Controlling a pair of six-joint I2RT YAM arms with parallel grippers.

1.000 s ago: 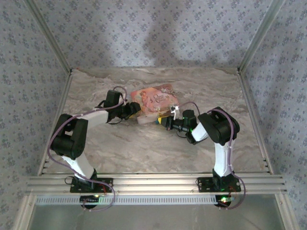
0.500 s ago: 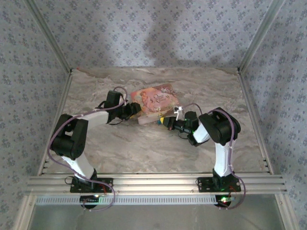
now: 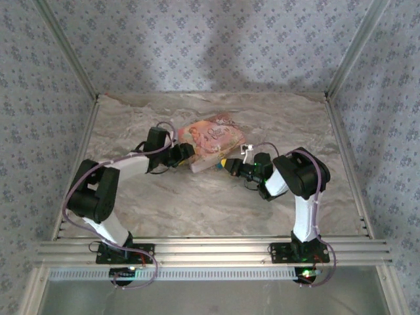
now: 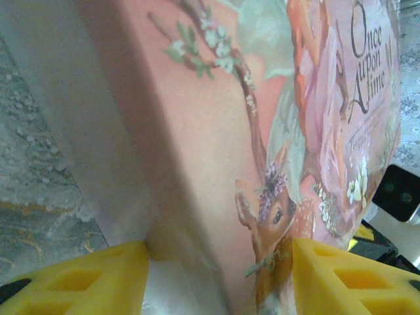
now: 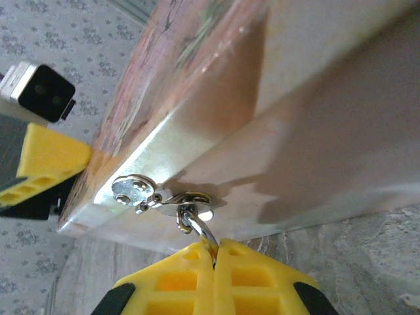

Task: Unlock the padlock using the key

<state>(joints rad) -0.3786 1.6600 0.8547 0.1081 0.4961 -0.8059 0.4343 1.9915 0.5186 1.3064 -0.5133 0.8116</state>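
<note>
The flat pink picture-printed box (image 3: 211, 136) lies mid-table, its near-left end between the yellow fingers (image 4: 72, 279) of my left gripper (image 3: 186, 155), which is part open around that corner. A silvery hasp (image 5: 164, 197) sits on the box's pale side wall. The padlock's silvery shackle (image 5: 197, 226) hooks through the hasp's ring and runs down into my right gripper (image 5: 215, 246), whose jaws are pressed together on it. Those fingers hide the padlock's blue body. The key is out of view.
The marble tabletop (image 3: 197, 203) has free room in front of both arms. Patterned walls and metal corner posts (image 3: 79, 72) enclose the table. In the right wrist view, the left gripper's finger (image 5: 46, 161) and its wrist camera (image 5: 39, 92) sit beside the box's far corner.
The box has turned slightly with both grippers still on it. The right gripper has edged to the right. Neither grip has changed.
</note>
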